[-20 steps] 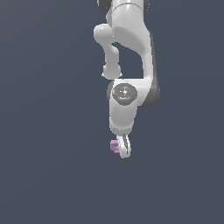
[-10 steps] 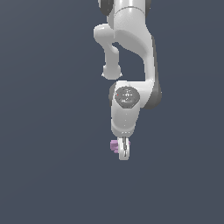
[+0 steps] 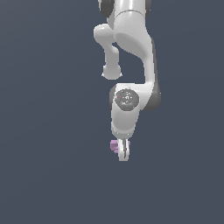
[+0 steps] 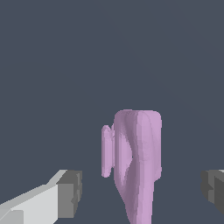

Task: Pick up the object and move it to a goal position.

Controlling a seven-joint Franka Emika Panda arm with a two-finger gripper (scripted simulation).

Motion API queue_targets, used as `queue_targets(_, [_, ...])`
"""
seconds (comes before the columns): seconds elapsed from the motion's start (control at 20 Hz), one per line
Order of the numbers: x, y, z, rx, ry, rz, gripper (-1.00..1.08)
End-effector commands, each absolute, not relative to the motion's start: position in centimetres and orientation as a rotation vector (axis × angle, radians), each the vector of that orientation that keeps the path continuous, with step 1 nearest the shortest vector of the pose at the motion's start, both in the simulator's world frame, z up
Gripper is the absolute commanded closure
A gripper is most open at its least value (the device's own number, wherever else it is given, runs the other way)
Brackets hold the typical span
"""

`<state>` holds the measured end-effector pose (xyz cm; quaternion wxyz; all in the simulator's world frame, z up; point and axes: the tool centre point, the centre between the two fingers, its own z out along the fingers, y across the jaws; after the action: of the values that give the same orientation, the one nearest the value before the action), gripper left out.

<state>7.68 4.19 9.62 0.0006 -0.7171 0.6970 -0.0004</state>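
Though smooth, stepped pink object

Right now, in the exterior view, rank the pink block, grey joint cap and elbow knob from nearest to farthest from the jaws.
1. Pink block: at the jaws, exterior view's left.
2. Grey joint cap: above.
3. Elbow knob: higher still.

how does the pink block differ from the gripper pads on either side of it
The pink block is pale pink-purple; the gripper pads are dark grey. The block has rounded edges and a stepped, layered shape; the pads look flat and square-cut. The block stands tall in the middle of the wrist view, while the pads sit low on either side with clear gaps to it, so the gripper is open around it. Both look smooth and matte.
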Motion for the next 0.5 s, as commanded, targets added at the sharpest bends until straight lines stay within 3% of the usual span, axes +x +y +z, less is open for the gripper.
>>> queue_targets(0.0, [7.6, 4.2, 8.5, -2.251, 2.191, 0.0, -0.92])
queue_targets(0.45, [7.6, 4.2, 5.4, -2.248, 2.194, 0.0, -0.92])
